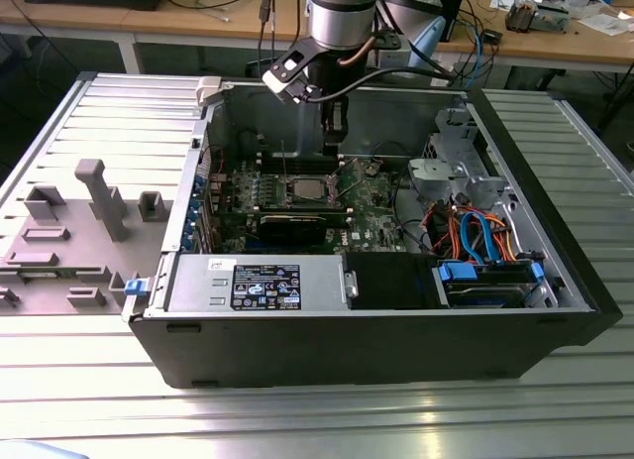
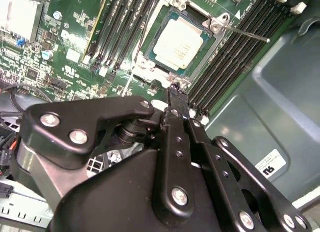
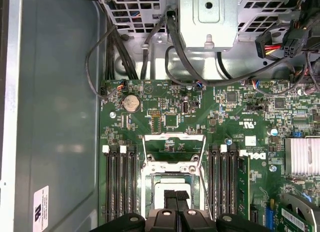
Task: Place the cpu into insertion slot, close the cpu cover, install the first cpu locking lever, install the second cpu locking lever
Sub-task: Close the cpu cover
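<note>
Open black tower computer case (image 1: 376, 340) lies on its side on a ribbed aluminium table (image 1: 297, 419). The green circuit board (image 1: 381, 196) is exposed inside.

The black two-fingered gripper (image 1: 335, 140) reaches down into the case from the silver arm. In the exterior view it hangs just behind the socket area. In both wrist views its fingertips (image 3: 170, 197) are pressed together with nothing between them. The tip (image 2: 175, 91) hovers just beside the socket rim; whether it touches the board cannot be told.

The small flat square cpu with a silver-grey metal top (image 2: 181, 41) sits in the square metal-rimmed insertion slot (image 2: 150, 49), level and uncovered. The slot lies between two banks of long black memory slots (image 2: 120, 26).

In the first wrist view the thin square silver metal cpu cover (image 3: 172, 138) appears swung up off the chip, at the slot's far edge. Green board shows through its window.

A thin metal lever rod (image 2: 247, 34) sticks out from a corner of the slot over the neighbouring memory slots, unlatched.

Elsewhere in the exterior view:
- A long black graphics card (image 1: 297, 226) lies in front of the slot.
- A silver power supply box (image 1: 258, 281) sits along the near wall of the case.
- Blue drive carriers (image 1: 485, 279) sit towards the exterior view's right.
- A grey moulded fixture (image 1: 99, 196) stands on the table at the exterior view's left.
</note>
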`<state>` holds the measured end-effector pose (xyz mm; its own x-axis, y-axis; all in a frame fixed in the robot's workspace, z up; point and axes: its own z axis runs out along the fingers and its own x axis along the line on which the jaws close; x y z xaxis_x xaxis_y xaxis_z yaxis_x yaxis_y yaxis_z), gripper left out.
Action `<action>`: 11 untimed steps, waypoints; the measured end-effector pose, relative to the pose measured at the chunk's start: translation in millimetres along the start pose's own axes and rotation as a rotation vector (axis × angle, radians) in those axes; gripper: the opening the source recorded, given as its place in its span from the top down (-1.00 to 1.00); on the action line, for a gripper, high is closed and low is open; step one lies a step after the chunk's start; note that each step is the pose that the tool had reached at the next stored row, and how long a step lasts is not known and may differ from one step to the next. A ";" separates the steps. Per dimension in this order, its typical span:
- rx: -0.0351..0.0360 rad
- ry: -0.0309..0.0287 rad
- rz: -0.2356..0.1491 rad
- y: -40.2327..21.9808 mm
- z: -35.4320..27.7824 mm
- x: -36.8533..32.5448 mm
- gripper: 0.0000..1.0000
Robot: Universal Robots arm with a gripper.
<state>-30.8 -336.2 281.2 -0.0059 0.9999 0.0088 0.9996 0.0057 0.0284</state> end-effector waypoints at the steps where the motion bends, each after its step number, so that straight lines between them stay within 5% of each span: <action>1: 0.0000 -0.0001 0.000 1.8 0.4 0.0 0.79; 8: 0.0001 -0.0005 0.000 16.4 3.2 -0.2 0.79; 11: 0.0001 -0.0004 0.000 17.6 3.5 -0.1 0.79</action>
<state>-13.1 -336.2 278.2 -0.0057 0.9999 0.0085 0.9996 0.0055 0.0284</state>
